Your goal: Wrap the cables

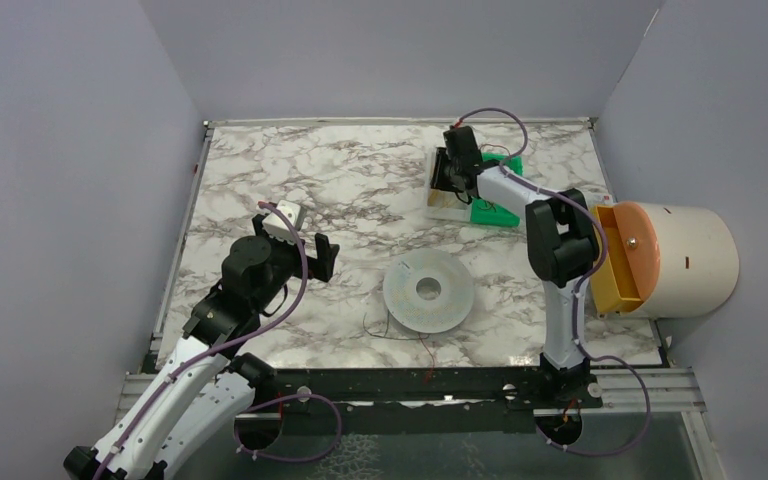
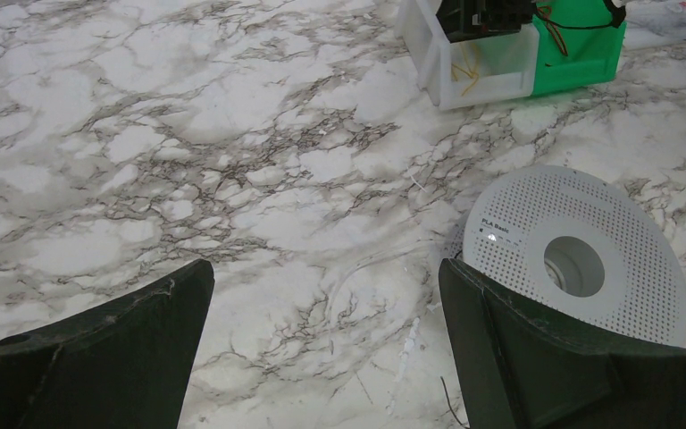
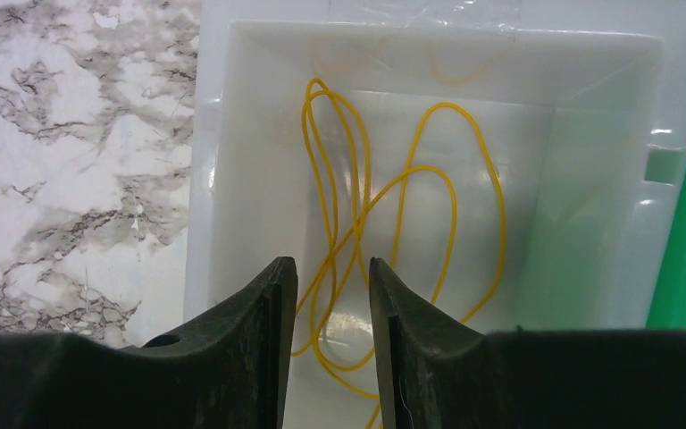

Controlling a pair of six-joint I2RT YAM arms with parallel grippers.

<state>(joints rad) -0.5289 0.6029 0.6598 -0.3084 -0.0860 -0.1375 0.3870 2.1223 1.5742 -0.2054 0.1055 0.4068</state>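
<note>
Inside white plastic tray, right jaws stood slightly apart astride thin yellow cable, poised to pinch; left jaws gaped.

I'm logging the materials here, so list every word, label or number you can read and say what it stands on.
"PLA Basic": small print on the spool, left of its hole, in the left wrist view.
A bright mark just under that print: too small to read.
White bin, green bin, drum: no text shows.
</note>
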